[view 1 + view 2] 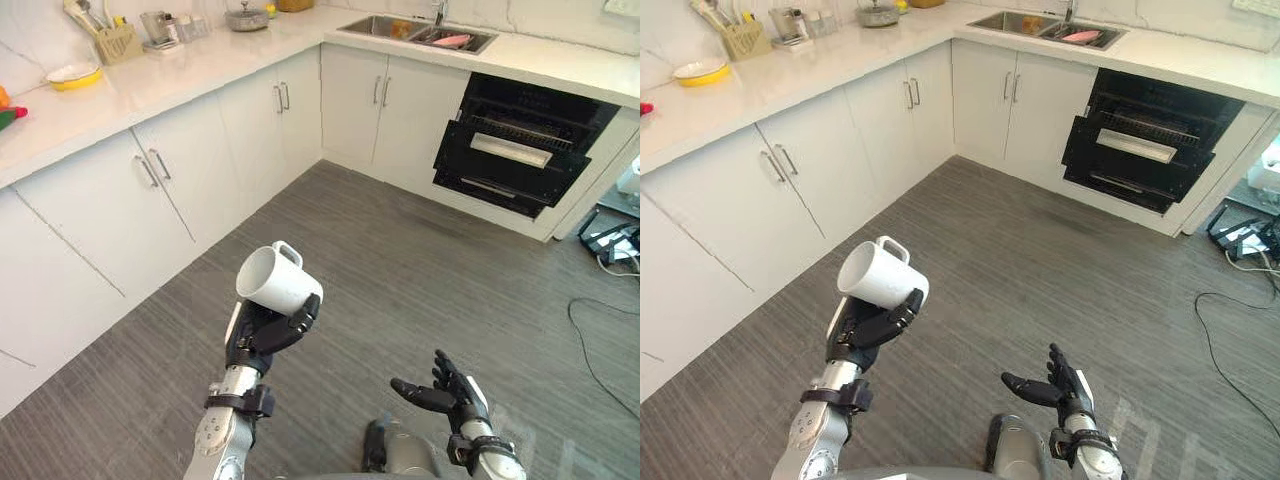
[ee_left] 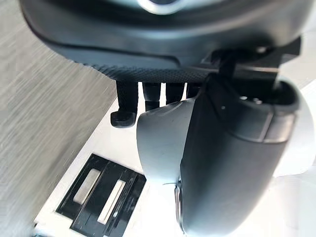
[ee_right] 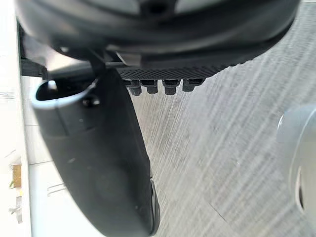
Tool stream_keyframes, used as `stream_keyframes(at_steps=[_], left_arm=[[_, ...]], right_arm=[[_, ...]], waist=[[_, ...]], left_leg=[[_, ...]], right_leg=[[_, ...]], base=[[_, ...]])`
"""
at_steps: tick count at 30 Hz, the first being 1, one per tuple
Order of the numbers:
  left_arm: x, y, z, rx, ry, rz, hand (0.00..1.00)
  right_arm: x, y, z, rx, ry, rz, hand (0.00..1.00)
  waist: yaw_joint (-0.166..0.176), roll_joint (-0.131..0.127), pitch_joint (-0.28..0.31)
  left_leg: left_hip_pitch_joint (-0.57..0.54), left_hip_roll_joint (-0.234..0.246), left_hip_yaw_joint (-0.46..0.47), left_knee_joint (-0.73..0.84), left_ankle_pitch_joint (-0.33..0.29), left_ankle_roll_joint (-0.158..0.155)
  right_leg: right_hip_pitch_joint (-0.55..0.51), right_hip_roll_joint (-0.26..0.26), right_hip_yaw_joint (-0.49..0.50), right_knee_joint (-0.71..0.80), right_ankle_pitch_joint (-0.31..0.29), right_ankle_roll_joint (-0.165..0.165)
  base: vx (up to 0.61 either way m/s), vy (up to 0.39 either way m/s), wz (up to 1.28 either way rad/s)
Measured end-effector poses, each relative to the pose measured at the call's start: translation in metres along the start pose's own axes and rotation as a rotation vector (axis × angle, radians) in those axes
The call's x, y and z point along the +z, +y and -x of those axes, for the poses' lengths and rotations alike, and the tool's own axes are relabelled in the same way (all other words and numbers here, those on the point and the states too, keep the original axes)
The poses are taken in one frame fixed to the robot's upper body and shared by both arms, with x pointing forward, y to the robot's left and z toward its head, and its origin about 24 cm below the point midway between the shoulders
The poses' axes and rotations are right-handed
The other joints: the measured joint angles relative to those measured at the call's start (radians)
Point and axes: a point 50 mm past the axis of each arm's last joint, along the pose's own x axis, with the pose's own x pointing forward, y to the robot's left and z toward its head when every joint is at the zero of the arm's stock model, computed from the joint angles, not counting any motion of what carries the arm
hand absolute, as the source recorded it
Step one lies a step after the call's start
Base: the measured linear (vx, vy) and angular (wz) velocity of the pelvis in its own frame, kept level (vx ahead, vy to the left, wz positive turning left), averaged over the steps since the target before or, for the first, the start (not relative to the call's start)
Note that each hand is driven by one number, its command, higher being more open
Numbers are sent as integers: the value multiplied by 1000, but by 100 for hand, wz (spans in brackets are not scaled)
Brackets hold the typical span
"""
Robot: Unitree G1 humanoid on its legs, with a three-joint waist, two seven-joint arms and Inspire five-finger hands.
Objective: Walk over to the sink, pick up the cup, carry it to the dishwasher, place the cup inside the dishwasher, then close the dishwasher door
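Grey flooring [image 1: 400, 260] is running to the open dishwasher [image 1: 520, 150] at one o'clock. Our left hand [image 1: 262, 335] at seven o'clock is gripping the tipped white cup [image 1: 275, 280] round its body; our right hand [image 1: 445, 395] is hanging open at five. We are judging the cup light, stiff, slick, breakable.

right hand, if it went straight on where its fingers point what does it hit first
Probably the grey wood-look floor, seen past the straight fingers of the right hand; the white cup in the left hand sits aside. Depth unclear.
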Motion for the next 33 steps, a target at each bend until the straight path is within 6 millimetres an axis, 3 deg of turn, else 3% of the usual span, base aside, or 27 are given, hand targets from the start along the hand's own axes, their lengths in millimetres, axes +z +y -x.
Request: stream_keyframes(at_steps=[1, 2, 3, 4, 6, 7, 10, 11, 13, 14, 16, 17, 18, 19, 20, 21, 23, 25, 27, 29, 30, 31, 33], left_arm=[[-3, -3, 0, -4, 6, 12, 0], [-4, -5, 0, -6, 9, 17, 0], [-5, -6, 1, -5, 12, 21, 0], [-9, -6, 3, -8, 23, 28, 0], [-10, -6, 5, -12, 28, 27, 0], [-10, -6, 5, -14, 26, 31, 0], [-10, -7, 6, -12, 25, 39, 0], [-12, -6, 8, -4, 32, 42, 0], [-11, -3, 14, 23, 32, 48, 0], [-6, -1, 16, 44, 13, 47, 0], [0, -1, 15, 46, -10, 47, 0], [3, 1, 15, 47, -22, 42, 0], [5, 0, 15, 39, -28, 41, 0], [6, 0, 14, 36, -32, 40, 0], [6, 1, 13, 42, -37, 41, 0], [7, 4, 14, 44, -39, 33, 0], [8, 7, 14, 43, -28, 12, 0], [10, 10, 14, 60, -33, 6, 0], [12, 6, 8, 48, -41, 5, 0], [17, -1, -3, -4, -57, -13, 0], [19, -3, -7, -27, -64, -26, 0], [23, -6, -13, -64, -71, -59, 0], [20, -5, -11, -75, -52, -71, 0]], right_arm=[[-1, -1, 1, -1, 6, 2, 100], [-2, -1, 1, -1, 10, 2, 100], [-3, -2, 2, -1, 13, 2, 100], [-5, -3, 4, -3, 18, 4, 100], [-6, -3, 5, -4, 16, 6, 100], [-5, -5, 5, -4, 9, 15, 100], [-2, -7, 5, 0, 2, 30, 100], [-2, -6, 5, 0, 4, 33, 100], [0, -1, 3, 22, -4, 46, 100], [4, 2, 3, 32, -20, 51, 100], [1, 1, 3, 30, -7, 49, 100], [-3, 2, 5, 28, 11, 40, 100], [-9, 1, 8, 23, 32, 36, 100], [-12, 0, 10, 20, 43, 34, 100], [-15, 1, 9, 21, 54, 30, 100], [-19, 3, 9, 21, 71, 19, 100], [-28, 13, 9, 34, 105, -7, 100], [-29, 23, 6, 60, 111, -6, 100], [-27, 31, 5, 85, 98, -8, 100], [-21, 33, 5, 96, 65, -7, 100], [-20, 34, 6, 97, 61, -7, 100], [-22, 34, 7, 94, 64, -11, 100], [-28, 33, 12, 89, 80, -19, 100]], waist=[[-1, 12, -7], [-2, 18, -9], [-3, 26, -13], [0, 34, -19], [-3, 30, -22], [0, 24, -25], [27, 17, -22], [40, 11, -18], [54, 7, -15], [57, 7, -14], [60, -2, -18], [62, -39, -34], [60, -70, -53], [61, -90, -55], [64, -109, -56], [65, -128, -55], [61, -145, -51], [57, -132, -42], [53, -91, -24], [40, -72, -22], [35, -73, -20], [14, -87, -16], [5, -102, -18]], left_leg=[[-41, 54, 32, 132, 60, 51], [-65, 89, 48, 209, 105, 78], [-95, 123, 47, 285, 153, 92], [-171, 163, 46, 427, 136, 79], [-218, 147, 66, 423, 105, 75], [-274, 104, 92, 324, 73, 67], [-348, -2, 71, 46, 85, 39], [-369, -49, 38, -100, 126, 4], [-394, -76, 25, -255, 223, -26], [-407, -79, 45, -321, 283, -28], [-414, -72, 55, -288, 357, 21], [-438, -88, 72, -192, 366, 70], [-461, -105, 78, -100, 338, 129], [-465, -116, 83, -63, 309, 144], [-471, -133, 86, 4, 233, 155], [-467, -151, 85, 48, 176, 156], [-413, -179, 67, 49, 119, 164], [-331, -179, 40, 10, 86, 155], [-168, -171, 25, -132, 85, 138], [-87, -166, 9, -199, 79, 122], [-70, -167, -4, -206, 72, 115], [-30, -170, -27, -207, 47, 95], [27, -172, -19, -201, 2, 60]], right_leg=[[37, 25, -5, -8, -33, -4], [65, 42, -7, -26, -50, -18], [95, 63, -10, -52, -57, -24], [190, 103, -8, -142, -59, -31], [252, 111, -5, -208, -55, -38], [304, 110, 2, -269, -43, -45], [361, 97, 26, -303, -25, -18], [399, 94, 41, -315, -24, -17], [454, 93, 81, -340, -35, -4], [496, 90, 103, -340, -84, 36], [524, 73, 109, -294, -166, 62], [526, 27, 110, -239, -250, 82], [542, -9, 97, -210, -294, 111], [542, -35, 89, -168, -299, 124], [473, -88, 88, 18, -299, 128], [404, -141, 77, 202, -236, 127], [342, -189, 80, 387, -138, 104], [281, -160, 77, 404, -210, 106], [179, -91, 65, 266, -247, 95], [63, -53, 65, 88, -206, 120], [32, -45, 73, 5, -160, 131], [-16, -35, 93, -214, -11, 155], [-41, -39, 112, -303, 99, 155]], base=[[406, -238, -3], [335, -196, -1], [430, -194, -14], [439, -163, -13], [403, -99, -8], [438, -66, -8], [441, -9, -21], [414, 48, -45], [465, 103, -66], [419, 152, -57], [421, 218, -42], [551, 343, -11], [469, 295, 0], [450, 221, 17], [591, 271, 16], [711, 328, 22], [675, 269, 33], [599, 158, 23], [524, 102, 6], [403, 75, 21], [524, 46, 59], [447, 7, 61], [527, -57, 63]])
